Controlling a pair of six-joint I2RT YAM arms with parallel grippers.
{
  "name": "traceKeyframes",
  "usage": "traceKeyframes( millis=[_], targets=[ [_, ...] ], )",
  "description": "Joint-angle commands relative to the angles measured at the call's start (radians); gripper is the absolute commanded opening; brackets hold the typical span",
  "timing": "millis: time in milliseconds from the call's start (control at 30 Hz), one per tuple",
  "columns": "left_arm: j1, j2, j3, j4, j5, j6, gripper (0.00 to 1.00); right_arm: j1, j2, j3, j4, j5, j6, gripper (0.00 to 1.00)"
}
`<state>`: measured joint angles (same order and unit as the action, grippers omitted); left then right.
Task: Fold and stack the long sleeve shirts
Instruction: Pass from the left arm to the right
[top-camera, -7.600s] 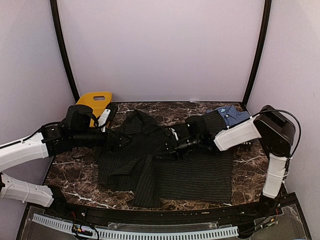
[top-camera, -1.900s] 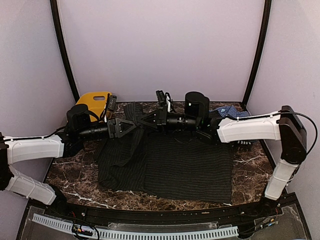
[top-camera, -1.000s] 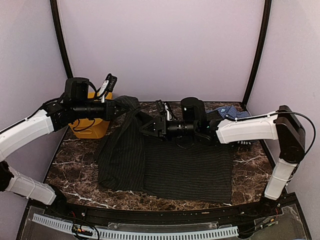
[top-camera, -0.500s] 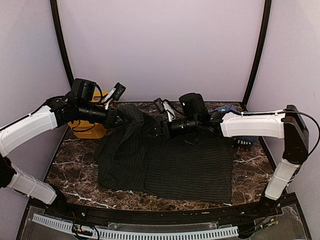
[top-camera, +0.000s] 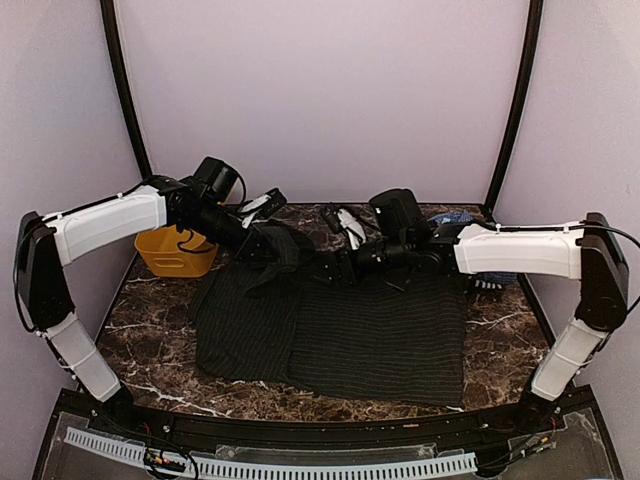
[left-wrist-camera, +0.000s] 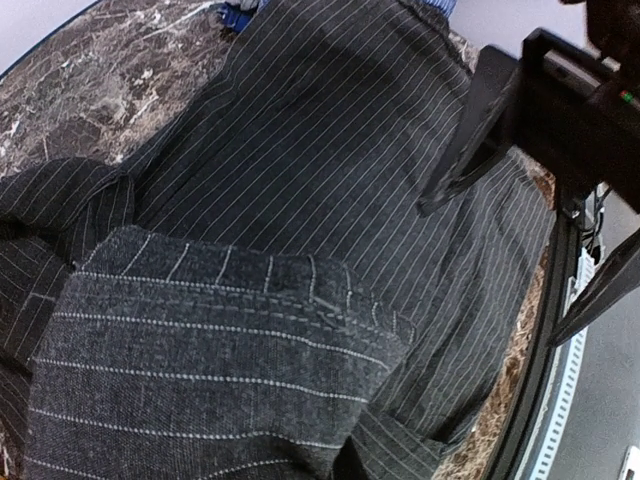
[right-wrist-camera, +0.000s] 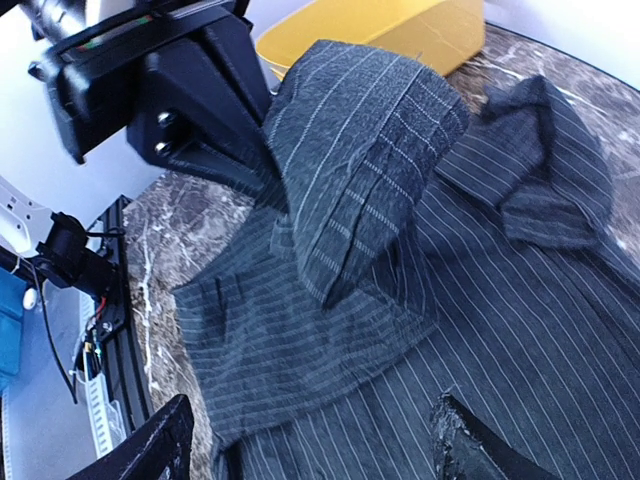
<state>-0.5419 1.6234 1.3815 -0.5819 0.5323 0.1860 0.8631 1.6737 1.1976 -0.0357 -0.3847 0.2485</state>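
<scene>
Your left fingers are closed on a fold of the black shirt and hold it lifted, near the basket. Your right fingers stand wide apart above this shirt and hold nothing. The rest of the black shirt lies flat on the desk, beside the basket. The blue shirt lies bunched, well apart from the basket.

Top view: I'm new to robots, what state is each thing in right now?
black pinstriped shirt: spread on the table, one end lifted.
blue checked shirt: bunched at back right, mostly hidden.
yellow basket: upright, back left.
left gripper: shut on the black pinstriped shirt's lifted end.
right gripper: open, empty, over the black pinstriped shirt.
</scene>
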Motion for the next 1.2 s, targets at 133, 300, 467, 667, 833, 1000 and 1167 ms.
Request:
traceKeyframes(
  millis=[133,300,467,667,833,1000,1167],
  targets=[
    [0.028,0.242,0.208,-0.270,0.025,0.198,0.00,-0.054,-0.056,-0.084,0.011,0.072,0.012,0.78],
    [0.027,0.265,0.238,-0.318,0.117,0.241,0.00,-0.077,-0.036,-0.103,0.091,0.001,0.013,0.80],
    [0.011,0.220,0.184,-0.320,0.194,0.258,0.00,-0.101,0.032,-0.094,0.212,-0.137,0.080,0.84],
    [-0.027,0.150,0.109,-0.262,0.222,0.230,0.00,-0.091,0.160,-0.016,0.316,-0.273,0.198,0.84],
    [-0.044,0.133,0.093,-0.245,0.219,0.219,0.00,-0.047,0.236,0.058,0.299,-0.274,0.224,0.81],
    [-0.052,0.134,0.090,-0.237,0.197,0.211,0.00,-0.040,0.268,0.051,0.388,-0.341,0.291,0.59],
    [-0.052,0.124,0.085,-0.208,0.156,0.189,0.01,-0.041,0.259,0.004,0.459,-0.367,0.340,0.14]
  ],
)
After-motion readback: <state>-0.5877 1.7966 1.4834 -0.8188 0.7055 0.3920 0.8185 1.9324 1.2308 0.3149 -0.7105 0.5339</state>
